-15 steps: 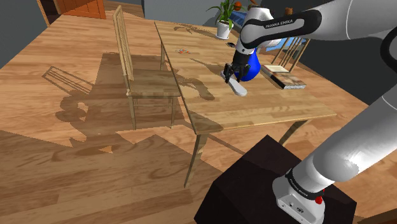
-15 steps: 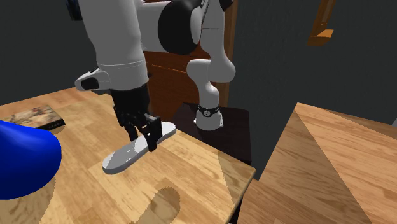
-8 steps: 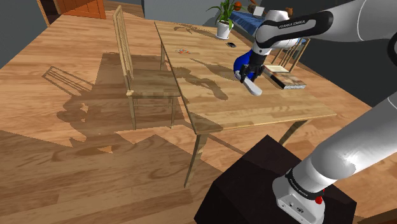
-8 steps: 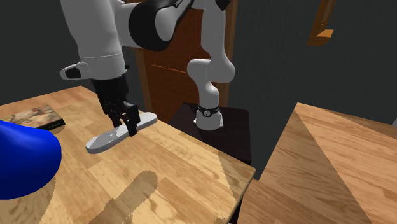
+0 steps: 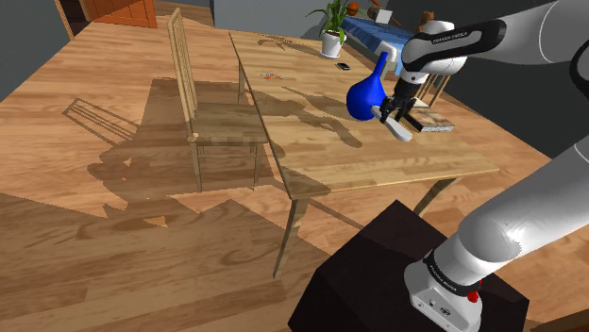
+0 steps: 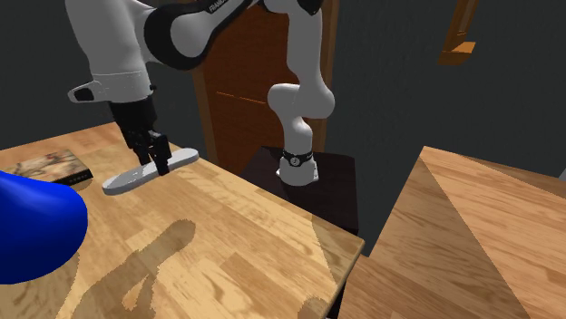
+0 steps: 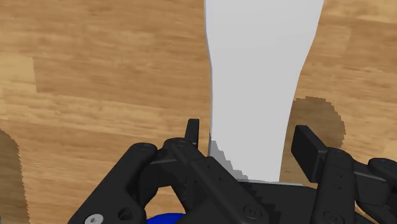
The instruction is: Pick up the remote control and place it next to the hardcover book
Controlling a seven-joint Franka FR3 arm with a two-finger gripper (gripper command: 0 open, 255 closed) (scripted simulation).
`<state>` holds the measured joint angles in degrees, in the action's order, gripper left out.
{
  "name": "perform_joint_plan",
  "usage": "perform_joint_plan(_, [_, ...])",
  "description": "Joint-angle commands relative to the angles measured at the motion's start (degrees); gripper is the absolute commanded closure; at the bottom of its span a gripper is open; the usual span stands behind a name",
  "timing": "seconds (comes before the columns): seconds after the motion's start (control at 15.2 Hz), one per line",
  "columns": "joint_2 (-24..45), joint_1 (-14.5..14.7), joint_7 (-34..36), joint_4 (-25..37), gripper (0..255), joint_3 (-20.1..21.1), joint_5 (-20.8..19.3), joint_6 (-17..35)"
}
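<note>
Pale grey, the remote control rides clenched crosswise in my gripper, clear of the wooden table. Over the last second I have carried it away from the blue vase toward the shoulder view's right. It now hangs near the hardcover book, so I judge only the lowering beside it remains. A chair stands left of the table, a potted plant at its far end, plank floor around.
</note>
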<state>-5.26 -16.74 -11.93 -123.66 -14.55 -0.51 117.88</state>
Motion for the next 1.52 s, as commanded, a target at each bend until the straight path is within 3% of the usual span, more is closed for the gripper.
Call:
perform_joint_plan(0.0, [0.06, -1.31, -2.87, 0.09, 255, -1.56, -0.17, 0.00])
perform_joint_plan(0.73, [7.20, -8.67, -19.51, 8.28, 255, -9.74, 2.09, -1.64])
perform_joint_plan(1.45, [21.35, -18.62, -36.37, 25.03, 255, -14.92, 9.34, -6.42])
